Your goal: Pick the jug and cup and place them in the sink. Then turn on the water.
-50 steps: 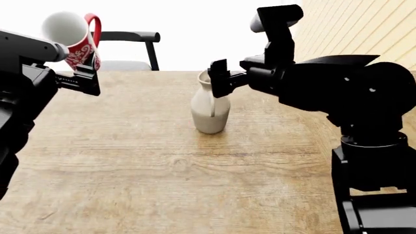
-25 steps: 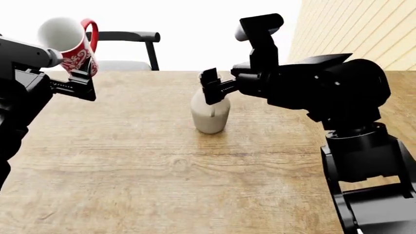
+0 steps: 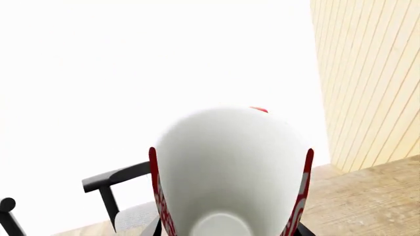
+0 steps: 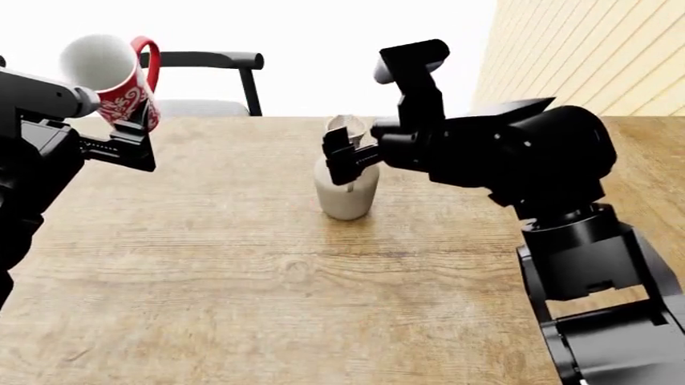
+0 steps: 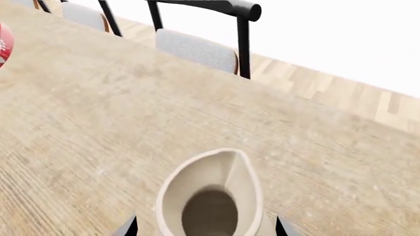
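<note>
**Right pincer lower at jug's neck; cup aloft at left**

Since a second ago: right pincer (image 4: 345,156) lower and further left, at jug's (image 4: 347,189) neck. Cup (image 4: 111,74) shifted slightly, clamped in left pincer (image 4: 127,136).

Head view: jug upright on tabletop (image 4: 268,273), right pincer fingers either side of its neck, grip not confirmed. Cup raised clear of tabletop, tilted, mouth toward camera. Black chair (image 4: 214,72) beyond far edge.

Left wrist view: cup (image 3: 229,172) white inside, red rim edges, held between dark fingers.

Right wrist view: jug (image 5: 210,196) mouth open upward, a finger on each side, contact unclear.
</note>
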